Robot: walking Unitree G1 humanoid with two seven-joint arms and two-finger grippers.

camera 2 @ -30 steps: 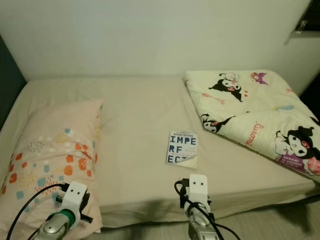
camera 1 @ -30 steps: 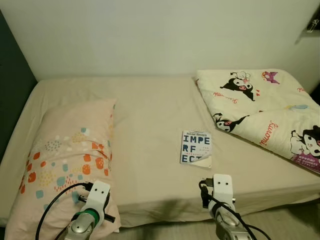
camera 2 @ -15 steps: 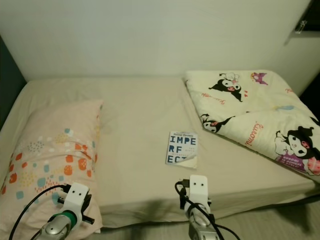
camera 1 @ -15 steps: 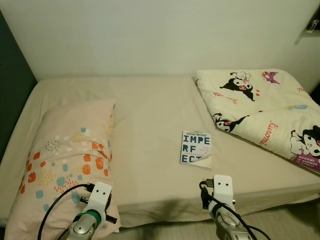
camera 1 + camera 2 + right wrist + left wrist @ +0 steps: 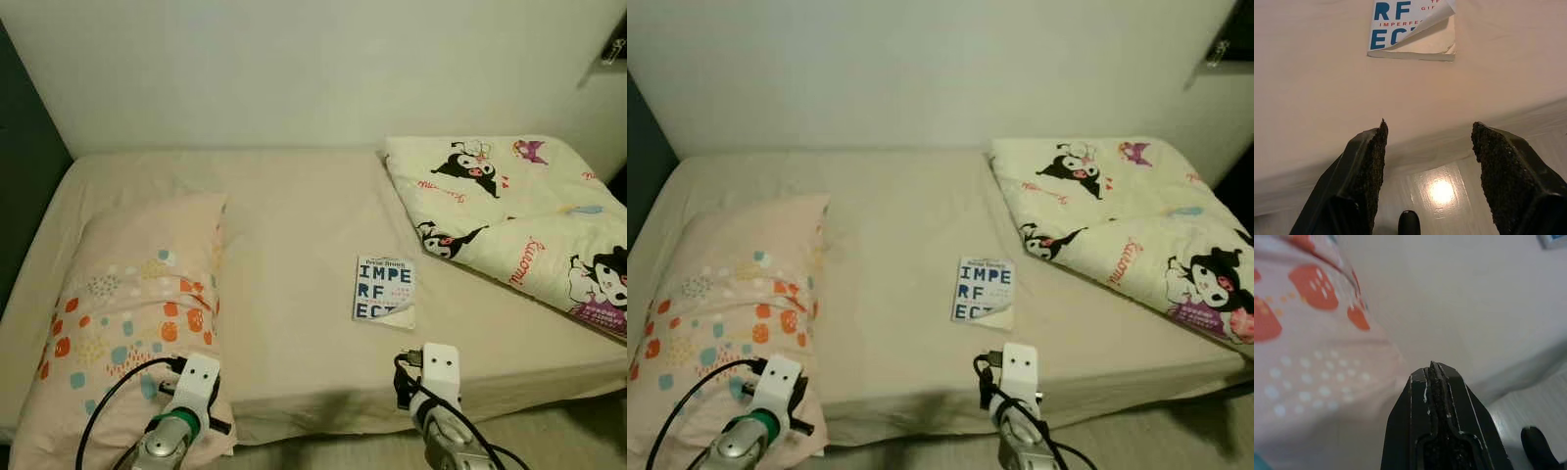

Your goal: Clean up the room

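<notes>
Both arms have stayed at about the same height at the bed's (image 5: pixel 294 245) near edge.
Right gripper (image 5: pixel 1427 147), jaws spread, hovers short of the book (image 5: pixel 384 290) mid-bed; slide under its curled corner. Left gripper (image 5: pixel 1434 377) is clenched by the pillow (image 5: pixel 127 294).

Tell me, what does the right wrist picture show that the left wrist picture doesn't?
The right wrist view looks past the open right gripper at the near end of the white paperback book with blue letters, its cover corner curled up, lying on the beige bed sheet.

The left wrist view looks past the shut left gripper at the pale pink pillow with orange spots.

Both take in the beige sheet, the bed's near edge and some shiny pale floor below.
</notes>
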